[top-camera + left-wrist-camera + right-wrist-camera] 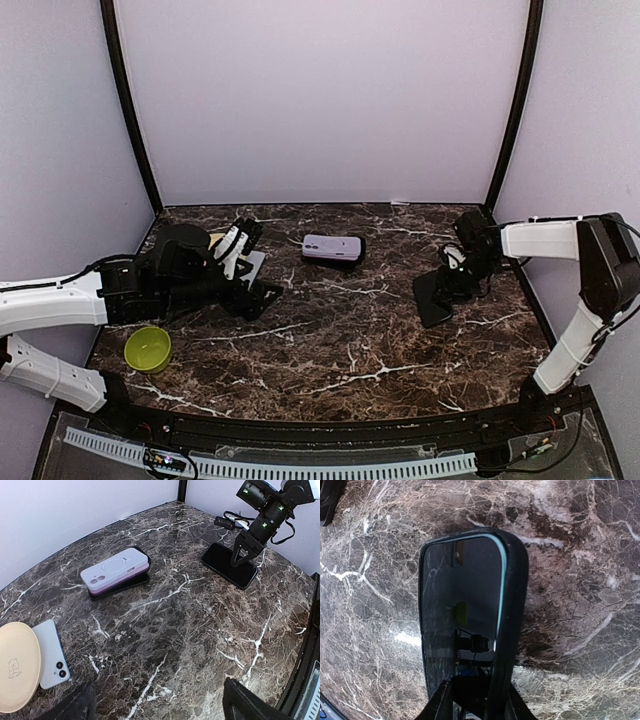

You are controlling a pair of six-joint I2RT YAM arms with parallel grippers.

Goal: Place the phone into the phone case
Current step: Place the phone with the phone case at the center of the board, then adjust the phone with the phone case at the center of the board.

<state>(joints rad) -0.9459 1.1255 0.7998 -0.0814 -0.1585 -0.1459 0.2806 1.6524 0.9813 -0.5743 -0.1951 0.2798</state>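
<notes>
A black phone (460, 605) lies screen up on the marble, inside a black case whose thick rim (512, 595) runs along its right side. My right gripper (476, 696) has its two fingers on either side of the case's right rim at the near end. The phone also shows in the top view (430, 298) under the right gripper (452, 283), and in the left wrist view (225, 562). My left gripper (160, 707) is open and empty, high over the marble at the left (255, 295).
A lavender case stacked on darker ones (117, 570) lies at the back middle (332, 247). A white phone (50, 652) and a beige disc (17, 665) lie by the left arm. A green bowl (147, 348) sits at front left.
</notes>
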